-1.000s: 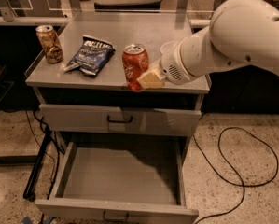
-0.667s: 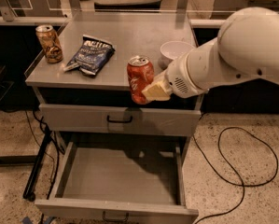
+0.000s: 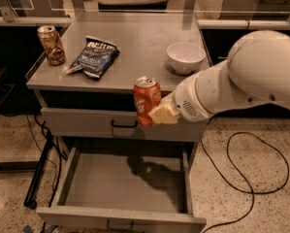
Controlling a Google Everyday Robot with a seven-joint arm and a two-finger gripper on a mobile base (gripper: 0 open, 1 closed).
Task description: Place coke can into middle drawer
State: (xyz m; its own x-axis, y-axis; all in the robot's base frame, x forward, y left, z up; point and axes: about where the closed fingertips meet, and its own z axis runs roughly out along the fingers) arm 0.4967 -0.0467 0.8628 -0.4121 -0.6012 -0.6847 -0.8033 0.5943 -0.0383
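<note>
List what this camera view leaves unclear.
All in the camera view:
- Gripper, in front of the upper drawer, holding the coke can: its far finger is hidden behind the can.
- Middle drawer: front and handle cut by the bottom edge.
- Chip bag: lettering too blurred to read.

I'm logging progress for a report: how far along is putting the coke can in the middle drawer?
Done: the middle drawer stands pulled open, and the coke can is off the cabinet top. In hand: the gripper grips the can in the air above the drawer. Left: lower it onto the drawer floor and let go.
</note>
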